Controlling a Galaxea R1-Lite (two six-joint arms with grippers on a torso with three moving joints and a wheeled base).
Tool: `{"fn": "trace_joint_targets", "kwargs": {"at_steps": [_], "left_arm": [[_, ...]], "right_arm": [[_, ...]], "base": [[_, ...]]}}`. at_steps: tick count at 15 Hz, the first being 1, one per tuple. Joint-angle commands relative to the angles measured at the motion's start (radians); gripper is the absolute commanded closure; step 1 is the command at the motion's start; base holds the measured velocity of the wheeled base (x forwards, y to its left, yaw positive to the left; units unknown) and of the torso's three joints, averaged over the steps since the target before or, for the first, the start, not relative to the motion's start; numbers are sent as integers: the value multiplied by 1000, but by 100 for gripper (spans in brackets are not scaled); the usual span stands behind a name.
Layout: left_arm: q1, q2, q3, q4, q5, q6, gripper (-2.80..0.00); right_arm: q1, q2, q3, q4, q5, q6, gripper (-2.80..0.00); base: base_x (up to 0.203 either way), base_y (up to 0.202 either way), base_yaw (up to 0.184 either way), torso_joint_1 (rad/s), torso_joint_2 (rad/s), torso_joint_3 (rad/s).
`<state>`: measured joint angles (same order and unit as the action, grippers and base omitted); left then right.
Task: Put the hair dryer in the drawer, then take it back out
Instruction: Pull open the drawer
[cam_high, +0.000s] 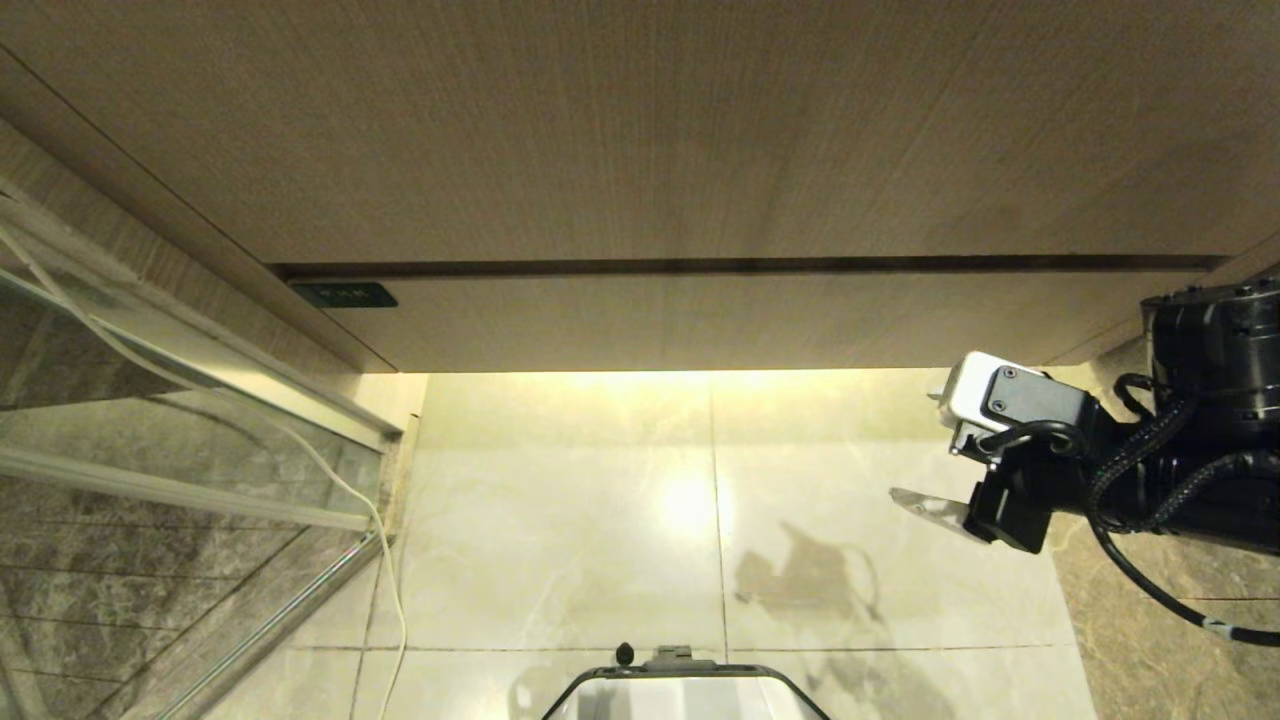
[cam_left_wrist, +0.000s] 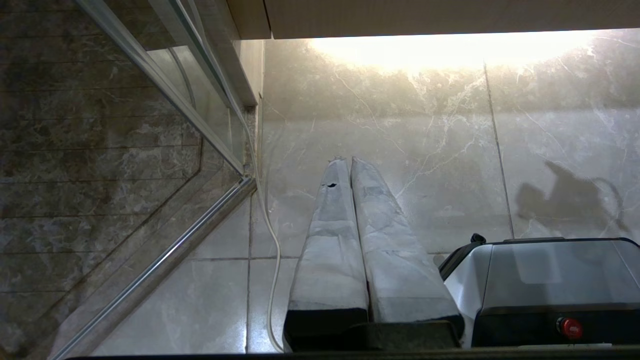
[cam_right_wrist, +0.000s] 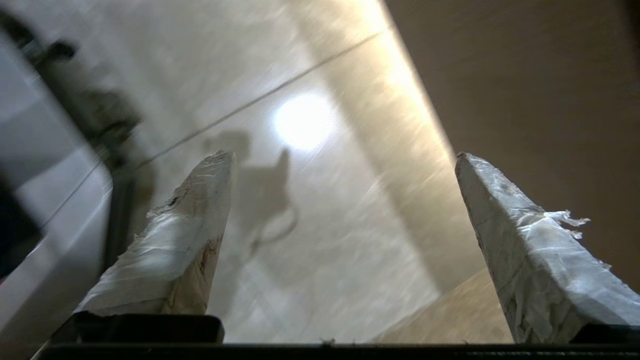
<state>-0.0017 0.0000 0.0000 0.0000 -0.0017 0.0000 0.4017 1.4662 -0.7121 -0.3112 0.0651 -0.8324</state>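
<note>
Hair dryer: none of the three views shows it, so where it lies cannot be told. The drawer (cam_high: 760, 320) is pushed flush into the wood-grain cabinet (cam_high: 620, 130), its flat, handleless front sitting under a dark seam, with a warm strip of light spilling from beneath onto the floor (cam_high: 560, 520).

The right gripper (cam_high: 925, 455) hangs at the right of the scene, just below the drawer's right end, its jaws wide apart and holding nothing; the right wrist view shows two pale, tape-wrapped fingers (cam_right_wrist: 185, 240) with only tile between them. The left gripper (cam_left_wrist: 350, 165) is parked low over the floor, jaws together and empty.

By my reading the step in hand is getting at the drawer. With no handle, the best purchase looks to be the lower edge or the seam above (a fingertip hooked in, then a straight, level pull). A skewed pull could jam the wide front.

The floor is glossy marbled tile with thin grout lines; at the left stands a glass panel (cam_high: 150, 420) in a metal frame, with a thin white cable (cam_high: 385, 560) trailing down it.
</note>
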Motion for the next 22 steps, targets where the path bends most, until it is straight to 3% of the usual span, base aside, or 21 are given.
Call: {"fn": "trace_joint_targets", "kwargs": {"at_steps": [1,4,8,10,12,14,17,22], "left_arm": [[0,0,2,0,0,0,0],[0,0,2,0,0,0,0],[0,0,2,0,0,0,0],[0,0,1,0,0,0,0],[0,0,2,0,0,0,0],[0,0,0,0,0,0,0],[0,0,0,0,0,0,0],[0,0,2,0,0,0,0]], "right_arm": [[2,92,57,-289,0,-24,-280],[-6,185,69,-573,7,-136,-280],[-26,225,74,-595,8,-148,-280],[-41,231,74,-597,8,-179,-280],[-65,240,75,-605,11,-265,-280],[-69,259,72,-626,25,-270,-280],[-104,286,85,-716,69,-331,-280],[-147,305,82,-750,143,-384,-280]], "base": [[0,0,0,0,0,0],[0,0,0,0,0,0],[0,0,0,0,0,0],[0,0,0,0,0,0],[0,0,0,0,0,0],[0,0,0,0,0,0],[0,0,0,0,0,0],[0,0,0,0,0,0]]}}
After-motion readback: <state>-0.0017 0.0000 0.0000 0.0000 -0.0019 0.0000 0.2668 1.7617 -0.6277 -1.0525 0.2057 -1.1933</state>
